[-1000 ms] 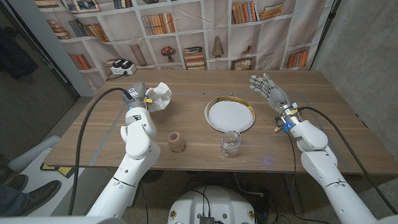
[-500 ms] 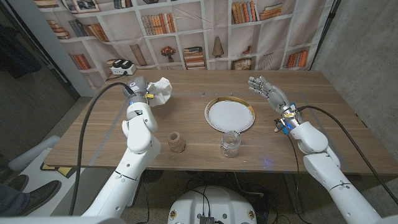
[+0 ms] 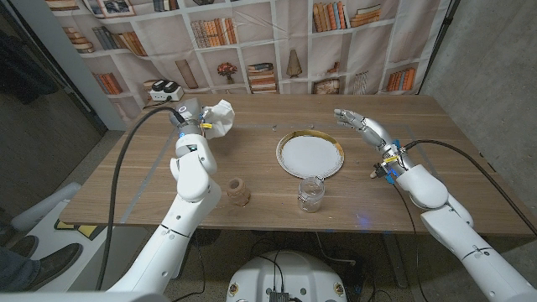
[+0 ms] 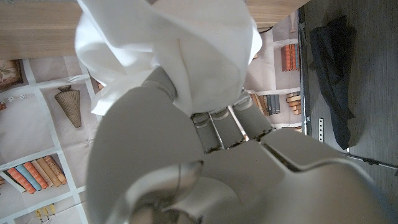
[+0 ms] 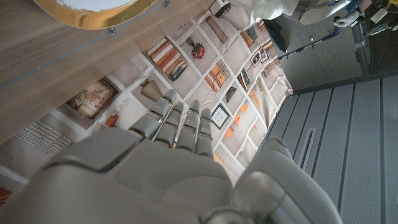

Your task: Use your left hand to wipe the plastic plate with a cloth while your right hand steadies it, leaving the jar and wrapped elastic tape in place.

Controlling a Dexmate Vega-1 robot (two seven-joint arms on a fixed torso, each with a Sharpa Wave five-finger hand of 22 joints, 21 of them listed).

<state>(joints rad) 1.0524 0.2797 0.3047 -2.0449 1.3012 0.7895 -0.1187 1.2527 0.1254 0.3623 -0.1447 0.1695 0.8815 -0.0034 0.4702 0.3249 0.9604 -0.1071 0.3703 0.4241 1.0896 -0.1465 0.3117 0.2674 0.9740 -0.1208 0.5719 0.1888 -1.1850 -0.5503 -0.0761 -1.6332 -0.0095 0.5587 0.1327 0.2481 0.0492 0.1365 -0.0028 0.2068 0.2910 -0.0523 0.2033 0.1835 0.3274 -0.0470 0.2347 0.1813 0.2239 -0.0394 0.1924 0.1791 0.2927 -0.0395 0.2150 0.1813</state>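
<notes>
1. Two hands are up over the wooden table [image 3: 252,201], neither one touching the plastic plate [image 3: 310,154], which lies near the table's middle, white with a gold rim.
2. From the plate, the left hand [image 3: 195,122] sits out at about ten o'clock, well apart from it, with the fingers closed around a bunched white cloth [image 3: 220,118]; the left wrist view shows the cloth [image 4: 168,43] billowing out above the curled fingers [image 4: 217,124].
3. At about two o'clock from the plate, near its rim but clear of it, the right hand [image 3: 359,122] hangs with nothing in it, fingers extended side by side and pointing towards nine o'clock. In the right wrist view the fingers [image 5: 180,127] lie close together, with the plate's gold rim [image 5: 93,18] beyond them.
4. Just beside the plate at six o'clock stands the clear jar [image 3: 310,194], upright.
5. Round at about eight o'clock from the plate, nearer the front edge, stands the wrapped elastic tape [image 3: 239,192], a tan roll, well apart from the jar.
</notes>
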